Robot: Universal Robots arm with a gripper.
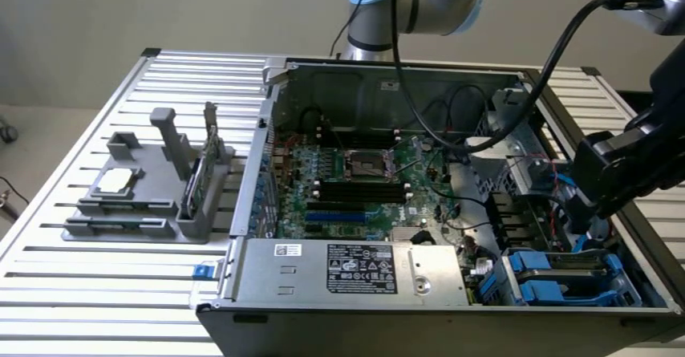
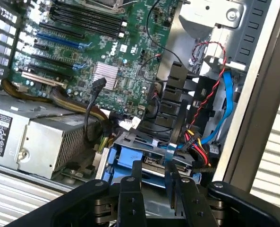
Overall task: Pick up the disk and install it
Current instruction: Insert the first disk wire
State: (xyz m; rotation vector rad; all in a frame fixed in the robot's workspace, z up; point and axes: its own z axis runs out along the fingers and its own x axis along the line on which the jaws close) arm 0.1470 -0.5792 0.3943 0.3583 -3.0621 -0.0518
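We see the disk (image 1: 565, 275) in its blue carrier seated low in the drive bay at the corner of the computer case (image 1: 321, 325), just beside the power supply (image 1: 354, 270). The gripper (image 2: 154, 189) hangs above the carrier's near edge, its two fingers (image 2: 132, 194) parted with a narrow gap and nothing pinched between them. Red, yellow and blue cables (image 2: 203, 142) crowd the bay on the case-wall side, leaving little free room; toward the motherboard (image 1: 354, 180) the case interior opens wider.

An open computer case (image 1: 374, 76) beside a grey rack (image 1: 150, 204).
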